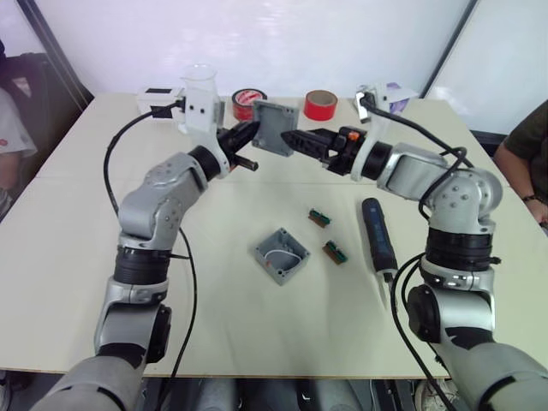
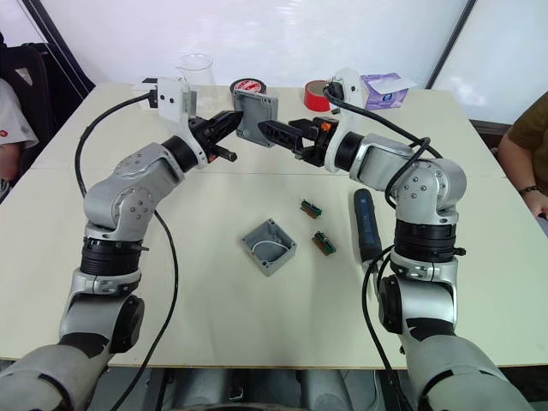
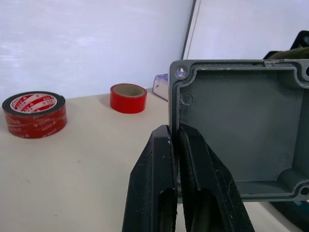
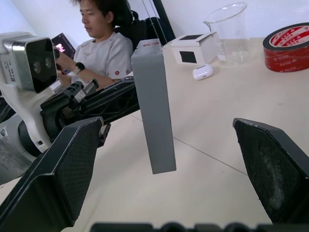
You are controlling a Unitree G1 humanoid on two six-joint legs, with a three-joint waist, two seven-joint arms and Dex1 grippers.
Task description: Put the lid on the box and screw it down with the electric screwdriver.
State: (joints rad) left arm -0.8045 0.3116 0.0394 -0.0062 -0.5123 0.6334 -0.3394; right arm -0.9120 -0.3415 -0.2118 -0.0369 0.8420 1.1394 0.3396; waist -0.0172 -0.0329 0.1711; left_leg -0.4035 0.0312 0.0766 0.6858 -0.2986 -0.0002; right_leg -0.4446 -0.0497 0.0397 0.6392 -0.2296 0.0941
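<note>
The lid, a grey square plate with corner holes, is held upright in the air over the back of the table. My left gripper is shut on its edge, and the two black fingers pinch the rim of the lid. From the other side, my right gripper is open. The lid stands edge-on between its fingers without touching them. Lower down, the open grey box with a white wire inside rests mid-table. The dark electric screwdriver lies to its right.
Two small green circuit boards lie between box and screwdriver. Two red tape rolls, a clear beaker, a white box and a purple tissue box line the far edge. People sit at the left and right.
</note>
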